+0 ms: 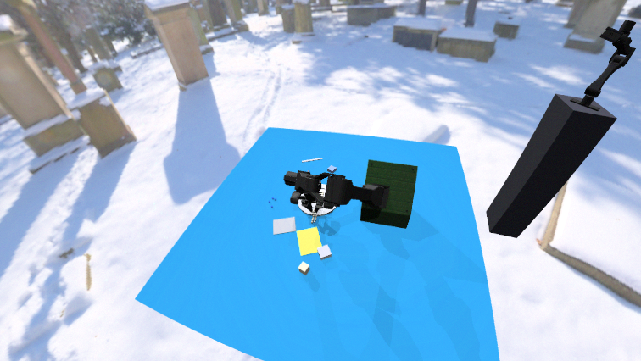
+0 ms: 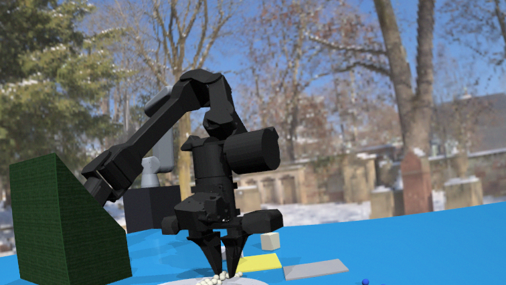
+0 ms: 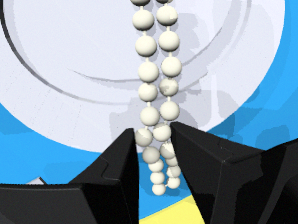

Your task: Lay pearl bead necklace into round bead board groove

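The pearl bead necklace (image 3: 156, 90) lies doubled in two rows across the white round bead board (image 3: 87, 50), and its end runs off the board's rim onto the blue mat. My gripper (image 3: 152, 133) stands upright over that rim, with its fingers closed in on the strand's end from both sides. In the exterior view the fingertips (image 2: 223, 273) touch down among the pearls (image 2: 214, 279) at the board's edge (image 2: 244, 281). In the top view the arm covers most of the board (image 1: 314, 207), and a short piece of necklace (image 1: 314, 217) shows below it.
A dark green block (image 1: 389, 193) stands right of the board, at the arm's base. A yellow tile (image 1: 308, 240), a grey tile (image 1: 284, 225) and two small cubes (image 1: 325, 251) (image 1: 303, 267) lie in front. Tiny blue beads (image 1: 271, 201) lie to the left. A white stick (image 1: 311, 159) lies behind.
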You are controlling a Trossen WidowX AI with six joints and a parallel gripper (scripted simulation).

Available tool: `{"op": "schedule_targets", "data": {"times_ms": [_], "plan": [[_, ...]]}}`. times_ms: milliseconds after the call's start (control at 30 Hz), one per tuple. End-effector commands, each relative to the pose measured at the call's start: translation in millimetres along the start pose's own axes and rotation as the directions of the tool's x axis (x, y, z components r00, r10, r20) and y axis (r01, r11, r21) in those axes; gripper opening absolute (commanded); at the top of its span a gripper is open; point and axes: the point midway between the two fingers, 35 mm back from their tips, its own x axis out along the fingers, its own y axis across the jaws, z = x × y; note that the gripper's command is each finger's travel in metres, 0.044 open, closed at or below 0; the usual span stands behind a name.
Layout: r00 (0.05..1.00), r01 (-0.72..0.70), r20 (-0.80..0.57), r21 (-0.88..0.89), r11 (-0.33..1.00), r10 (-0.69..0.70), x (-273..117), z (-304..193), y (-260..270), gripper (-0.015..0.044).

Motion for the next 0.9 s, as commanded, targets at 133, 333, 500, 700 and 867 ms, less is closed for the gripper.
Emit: {"op": "schedule_targets", "data": {"times_ms": [133, 333, 500, 700, 867], "plan": [[1.000, -0.001, 0.000, -0.003, 1.000, 0.001, -0.2, -0.2, 0.6, 0.0000], [1.000, -0.001, 0.000, -0.003, 1.000, 0.001, -0.2, -0.2, 0.6, 0.0000], [1.000, -0.001, 0.000, -0.003, 1.000, 0.001, -0.2, -0.2, 0.6, 0.0000], [1.000, -0.001, 0.000, -0.003, 1.000, 0.001, -0.2, -0.2, 0.6, 0.0000], [1.000, -0.001, 0.000, -0.002, 1.000, 0.001, -2.2, -0.1, 0.6, 0.0000]]}}
